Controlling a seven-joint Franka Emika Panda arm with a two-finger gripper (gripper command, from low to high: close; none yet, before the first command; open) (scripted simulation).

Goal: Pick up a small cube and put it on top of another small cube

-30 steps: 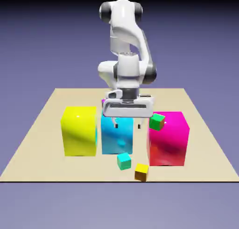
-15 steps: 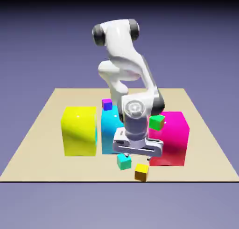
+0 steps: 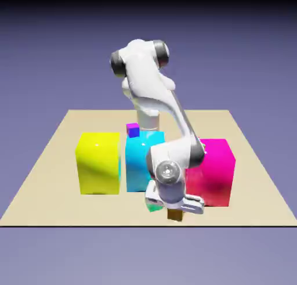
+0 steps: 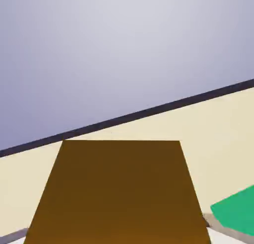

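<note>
Hand view: orange cube (image 4: 119,193) large and close, clamped between fingers, sitting on worktop (image 4: 223,133) near front edge beside green cube (image 4: 237,214). Probably light, rigid; flat opposite sides best for holding.

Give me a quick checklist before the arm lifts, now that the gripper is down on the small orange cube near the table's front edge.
1. Gripper shut: ok.
2. Small orange cube between the fingers: ok; it fills the hand view's lower middle.
3. Small teal-green cube apart from the orange cube: ok; a strip of tan table shows between them.
4. Grip centred on the cube: cannot tell; the fingertips are hidden.
5. Room above for lifting: ok, apparently; the large magenta block stands behind.
6. Small purple cube on the large cyan block undisturbed: ok.
</note>
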